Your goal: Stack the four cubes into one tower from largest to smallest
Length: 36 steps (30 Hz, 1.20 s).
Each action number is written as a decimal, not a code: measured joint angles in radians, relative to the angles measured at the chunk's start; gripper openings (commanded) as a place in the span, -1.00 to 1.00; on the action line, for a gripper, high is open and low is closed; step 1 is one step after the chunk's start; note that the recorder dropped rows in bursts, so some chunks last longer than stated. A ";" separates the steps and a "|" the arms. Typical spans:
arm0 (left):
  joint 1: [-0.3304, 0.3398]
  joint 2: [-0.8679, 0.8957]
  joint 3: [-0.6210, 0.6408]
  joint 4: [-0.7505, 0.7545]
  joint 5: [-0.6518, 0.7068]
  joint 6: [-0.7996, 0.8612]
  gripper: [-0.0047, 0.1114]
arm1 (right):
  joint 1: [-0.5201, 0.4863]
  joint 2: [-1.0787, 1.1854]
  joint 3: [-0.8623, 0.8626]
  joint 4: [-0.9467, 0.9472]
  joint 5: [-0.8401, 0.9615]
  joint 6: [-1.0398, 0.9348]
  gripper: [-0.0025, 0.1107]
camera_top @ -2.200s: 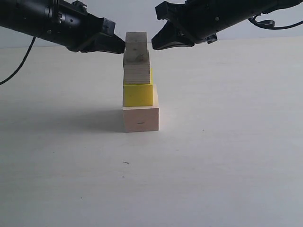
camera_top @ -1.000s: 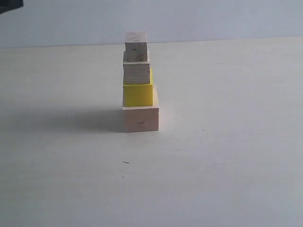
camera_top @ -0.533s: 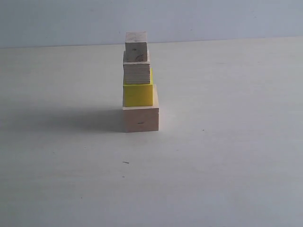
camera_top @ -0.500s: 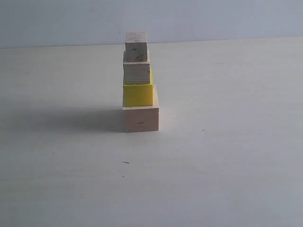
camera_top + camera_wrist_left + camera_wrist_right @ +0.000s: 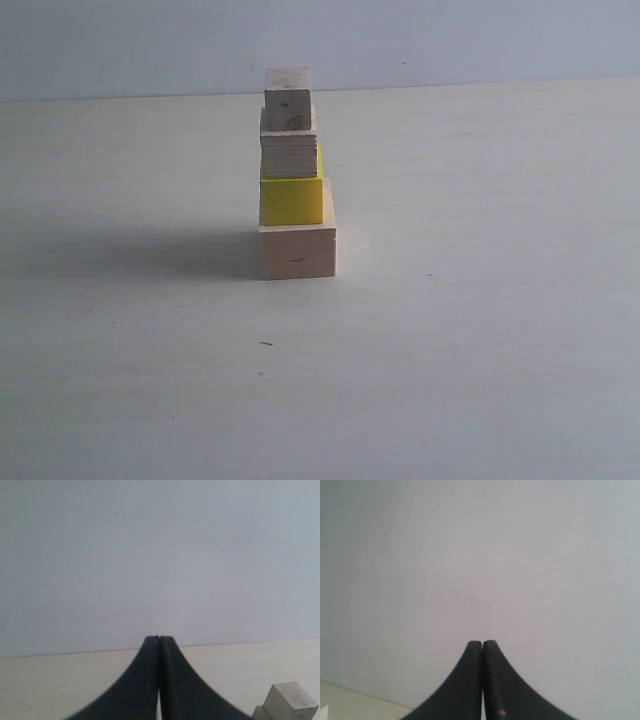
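The tower point(image 5: 295, 175) stands alone on the table in the exterior view. Its base is the big pale wood cube point(image 5: 298, 243), then the yellow cube point(image 5: 292, 198), the small wood cube point(image 5: 289, 145) and the smallest wood cube point(image 5: 288, 98) on top. Neither arm shows in the exterior view. My left gripper point(image 5: 159, 639) is shut with nothing in it, and the smallest wood cube point(image 5: 290, 700) shows at the corner of its view, well off to the side. My right gripper point(image 5: 482, 643) is shut and empty, facing the pale wall.
The pale table point(image 5: 480, 330) spreads all round the tower, with a plain grey wall point(image 5: 450, 40) behind it. A tiny dark speck point(image 5: 265, 343) lies on the table in front of the tower.
Both arms, which flanked the top of the tower 2.2 s ago, have drawn back out of the exterior view. The tower has stood unmoved.
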State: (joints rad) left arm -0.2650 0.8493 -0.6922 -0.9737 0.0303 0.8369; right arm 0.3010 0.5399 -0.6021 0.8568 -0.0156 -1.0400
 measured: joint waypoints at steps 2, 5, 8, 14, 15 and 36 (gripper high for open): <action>0.000 0.000 0.000 0.000 0.000 -0.002 -0.92 | 0.000 -0.002 0.000 0.000 0.016 0.000 -0.96; 0.000 0.000 0.000 -0.002 0.008 -0.002 -0.92 | 0.000 -0.002 0.000 0.000 0.056 -0.002 -0.96; 0.000 0.000 0.000 -0.002 0.012 -0.004 -0.92 | 0.000 -0.002 0.000 0.000 0.067 -0.002 -0.96; 0.000 -0.016 0.000 -0.016 -0.053 -0.004 -0.92 | 0.000 -0.002 0.000 0.000 0.067 -0.002 -0.96; 0.000 -0.038 0.000 -0.016 -0.071 -0.004 -0.92 | 0.000 -0.002 0.000 0.000 0.067 -0.002 -0.96; 0.000 -0.216 0.118 -0.100 -0.280 0.281 -0.92 | 0.000 -0.002 0.000 0.006 0.085 0.015 -0.96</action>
State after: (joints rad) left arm -0.2650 0.6333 -0.5738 -1.0738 -0.2497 1.1181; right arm 0.3010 0.5382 -0.6021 0.8629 0.0698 -1.0247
